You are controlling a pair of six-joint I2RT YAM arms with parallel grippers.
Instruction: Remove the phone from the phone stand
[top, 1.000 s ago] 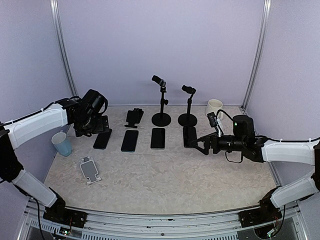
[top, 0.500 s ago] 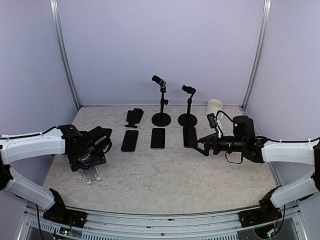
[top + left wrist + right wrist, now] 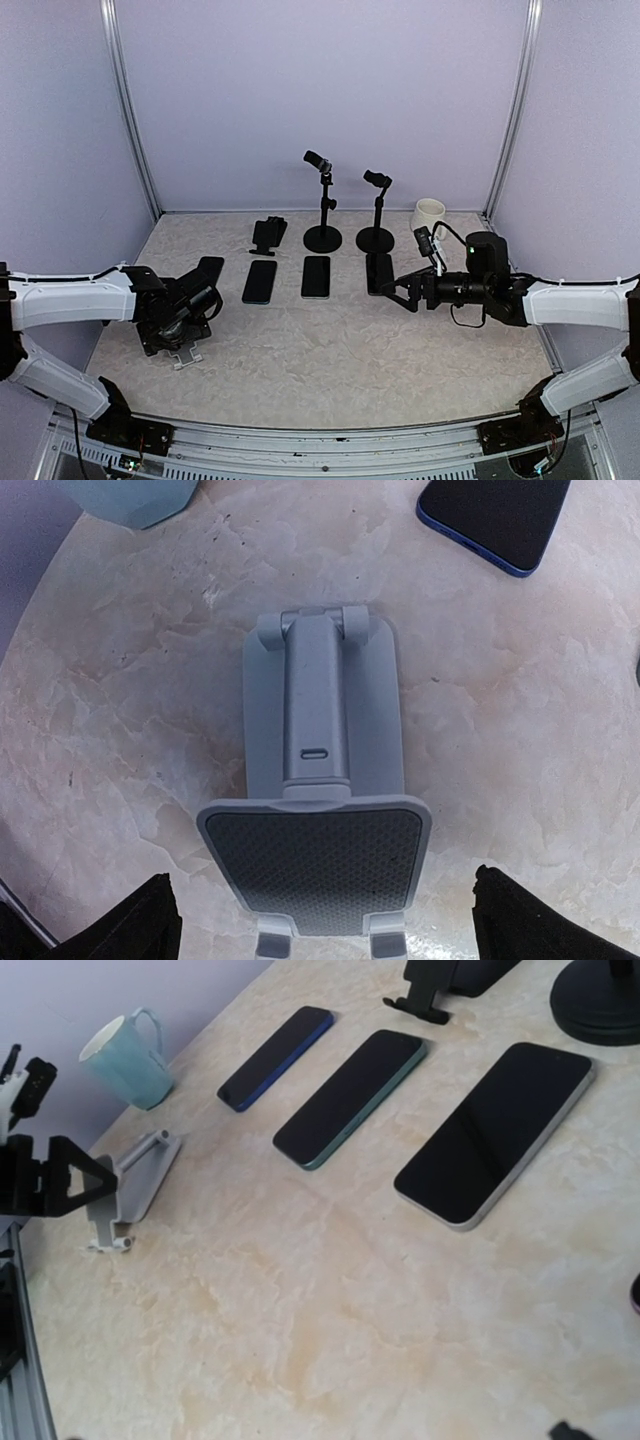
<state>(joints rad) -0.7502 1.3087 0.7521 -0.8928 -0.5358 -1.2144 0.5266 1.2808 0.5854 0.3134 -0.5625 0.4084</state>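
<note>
A grey folding phone stand point(image 3: 322, 780) lies on the marble table with its dark gridded plate bare; it holds no phone. My left gripper point(image 3: 325, 932) hangs open right over it, one black fingertip point(image 3: 100, 925) on either side of the plate. In the top view the left gripper point(image 3: 180, 335) covers most of the grey stand point(image 3: 187, 356). A blue phone point(image 3: 277, 1057), a green-edged phone point(image 3: 350, 1097) and a silver-edged phone point(image 3: 495, 1133) lie flat in a row. My right gripper point(image 3: 400, 292) hovers open at mid right, holding nothing.
A black folding stand point(image 3: 268, 235) sits at the back; whether a phone rests on it I cannot tell. Two tall black pole stands point(image 3: 322, 238) point(image 3: 375, 240) and a white mug point(image 3: 428, 213) stand behind. A light-blue cup point(image 3: 125, 1060) is by the left wall. Another dark phone point(image 3: 380, 272) lies by the right gripper.
My left arm has swung from the back left, near the blue phone, forward and down over the grey stand. The right arm has not moved.
</note>
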